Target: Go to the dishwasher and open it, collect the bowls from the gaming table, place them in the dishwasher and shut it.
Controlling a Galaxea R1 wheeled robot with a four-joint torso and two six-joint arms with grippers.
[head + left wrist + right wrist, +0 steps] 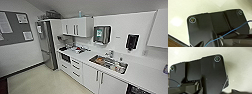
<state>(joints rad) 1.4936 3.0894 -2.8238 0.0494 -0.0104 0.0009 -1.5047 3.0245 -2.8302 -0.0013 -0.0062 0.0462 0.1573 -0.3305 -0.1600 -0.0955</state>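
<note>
A notice board [15,27] hangs on the left wall, then a steel fridge [46,43], white cabinets [75,67] and a sink [108,63]; the dishwasher [136,90] shows dark at far right; claws' state cannot be told

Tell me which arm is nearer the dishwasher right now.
Right, likely: the dishwasher sits low at the head view's right, the right arm's side, farther from the left arm. Both wrist cameras face pale floor, so I cannot tell exactly.

Sink [109,64] contents blurred, dark opening [137,90] under counter cut by edge — identity unclear
</note>
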